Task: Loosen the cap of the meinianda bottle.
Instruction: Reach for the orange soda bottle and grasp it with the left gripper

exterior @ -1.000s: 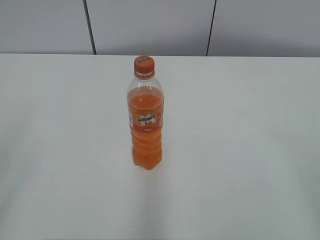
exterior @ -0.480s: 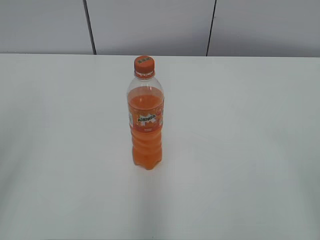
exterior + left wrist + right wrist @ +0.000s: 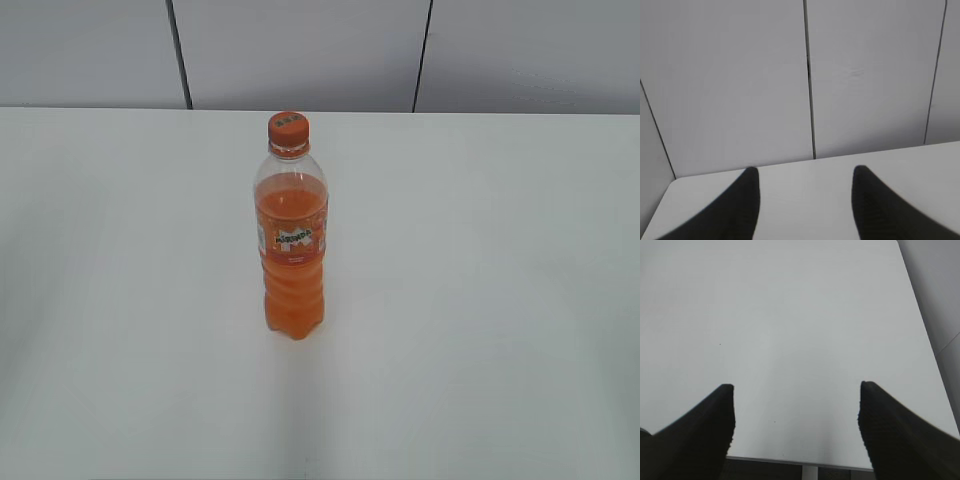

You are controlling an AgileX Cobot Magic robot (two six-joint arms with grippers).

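The meinianda bottle [image 3: 291,240], clear plastic with orange drink and an orange label, stands upright near the middle of the white table [image 3: 480,300] in the exterior view. Its small orange cap [image 3: 288,128] sits on the neck. Neither gripper shows in the exterior view. My left gripper [image 3: 805,172] is open and empty, facing the back wall from a distance. My right gripper [image 3: 796,387] is open and empty over bare table. The bottle does not show in either wrist view.
A grey panelled wall [image 3: 300,50] runs behind the table's far edge. The left wrist view shows the table's back left corner [image 3: 677,180]. The right wrist view shows a table edge [image 3: 805,462] between the fingers.
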